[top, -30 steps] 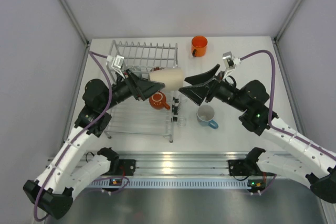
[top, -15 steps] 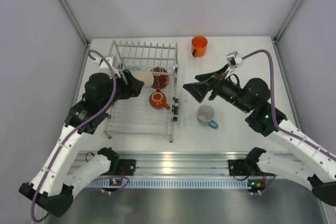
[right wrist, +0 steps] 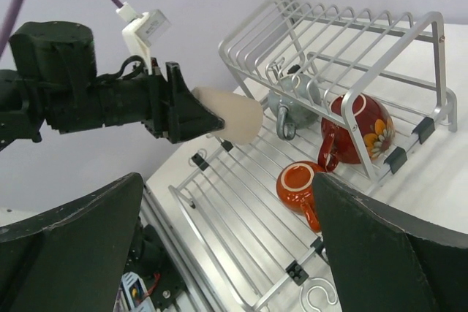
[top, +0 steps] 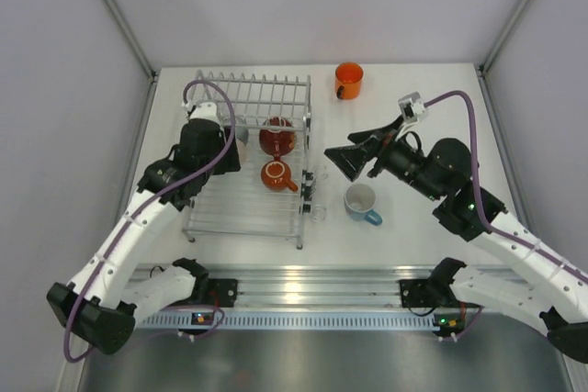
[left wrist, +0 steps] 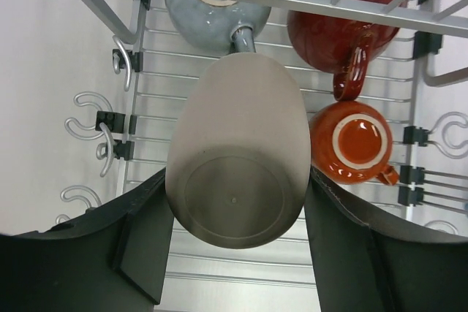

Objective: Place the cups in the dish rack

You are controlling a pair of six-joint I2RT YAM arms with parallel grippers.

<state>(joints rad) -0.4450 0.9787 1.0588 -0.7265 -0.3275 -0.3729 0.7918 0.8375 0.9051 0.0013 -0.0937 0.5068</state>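
Note:
My left gripper reaches over the dish rack, shut on a beige cup held by its sides, base toward the wrist camera. In the right wrist view the beige cup hangs above the rack's left side. Three cups are in the rack: a grey one, a red one and a dark red-orange one. A bright orange cup stands at the back of the table. A light blue cup stands right of the rack. My right gripper is open and empty above the light blue cup.
The rack's raised frame and upright tines stand at its far end. Small wire hooks stick out from the rack's sides. Grey walls enclose the white table on three sides.
My left arm carried the beige cup leftward, away from the right gripper, and now holds it over the rack. The right gripper opened wider and drew back slightly to the right.

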